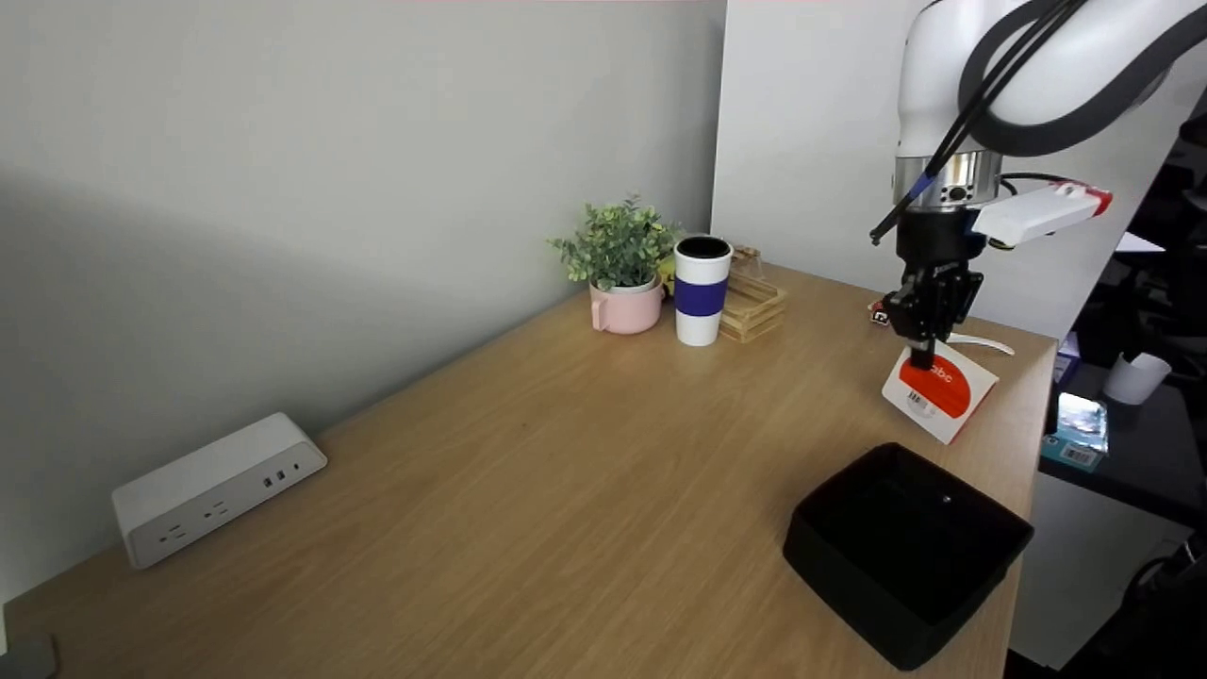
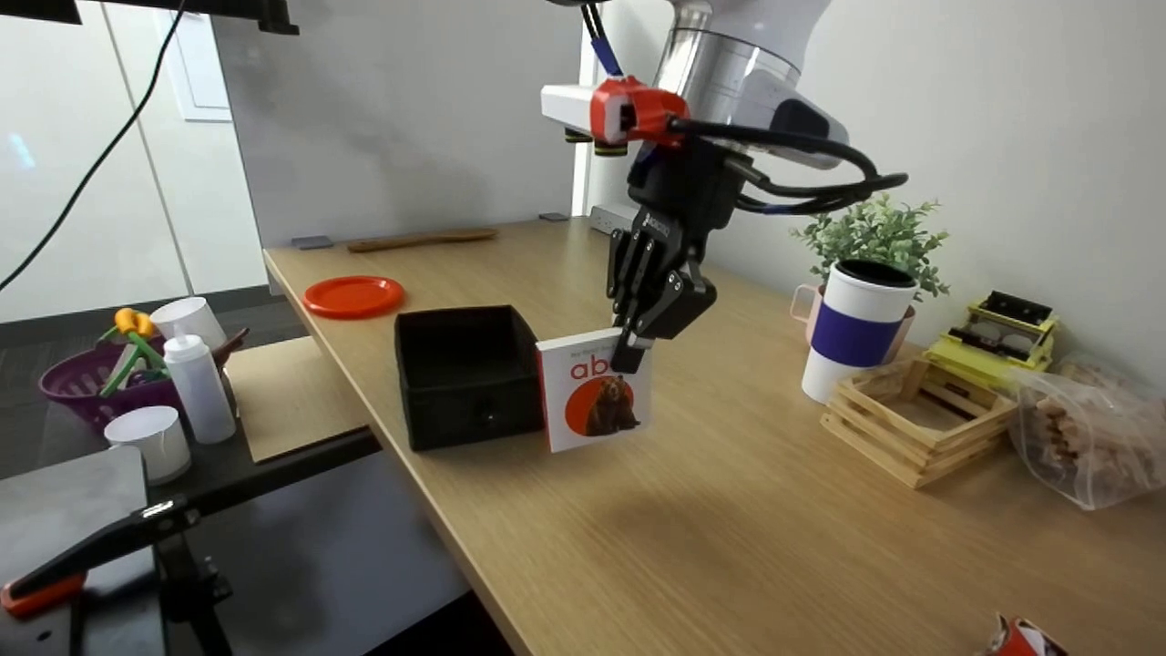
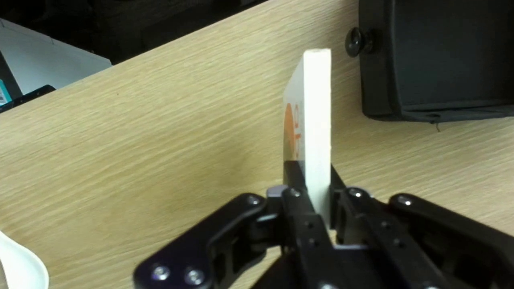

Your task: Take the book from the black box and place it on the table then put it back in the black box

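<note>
The tool [image 3: 316, 180] clasps the book [image 2: 597, 405] above the tabletop [image 2: 774, 565], near the black box [image 2: 455, 421]. Past the box lies a red plate [image 2: 353, 297]; a blue-banded cup [image 2: 852, 337] stands close to a potted plant [image 2: 870, 239] and wooden crate [image 2: 966, 437].

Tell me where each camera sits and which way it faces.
Exterior view: apparently from the end with the power strip, facing along the table past the black box; arm and hand at right.
Exterior view: from the end with the wooden crate, facing past the book toward a red plate; arm and hand from above.
Wrist view: above the hand, facing down past its fingers at book and table; of the robot, only the hand.
Both exterior views share hand, book, black box, cup and plant.
</note>
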{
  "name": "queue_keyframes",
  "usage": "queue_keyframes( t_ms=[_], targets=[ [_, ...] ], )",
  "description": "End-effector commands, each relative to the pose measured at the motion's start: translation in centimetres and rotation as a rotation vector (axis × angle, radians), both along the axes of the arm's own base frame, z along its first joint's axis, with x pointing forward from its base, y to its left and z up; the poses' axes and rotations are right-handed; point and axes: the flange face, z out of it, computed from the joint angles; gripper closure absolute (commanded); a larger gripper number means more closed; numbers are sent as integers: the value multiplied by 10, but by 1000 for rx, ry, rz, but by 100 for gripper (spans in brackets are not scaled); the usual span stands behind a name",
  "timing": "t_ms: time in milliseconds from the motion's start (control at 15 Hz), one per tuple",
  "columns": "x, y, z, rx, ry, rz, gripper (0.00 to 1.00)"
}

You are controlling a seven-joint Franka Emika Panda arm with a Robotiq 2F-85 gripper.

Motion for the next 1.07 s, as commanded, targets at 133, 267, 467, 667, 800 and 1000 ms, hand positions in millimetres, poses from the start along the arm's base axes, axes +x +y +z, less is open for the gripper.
queue_keyframes(
  t_ms=[133,267,467,667,800,1000],
  targets=[
    [25,-4,-21,29,14,-12,96],
    [28,-4,-25,31,15,-14,96],
    [32,-5,-30,34,17,-19,96],
    [33,-5,-31,35,20,-19,96],
    [33,-5,-31,35,19,-19,96],
    [33,-6,-30,36,16,-19,96]
  ],
)
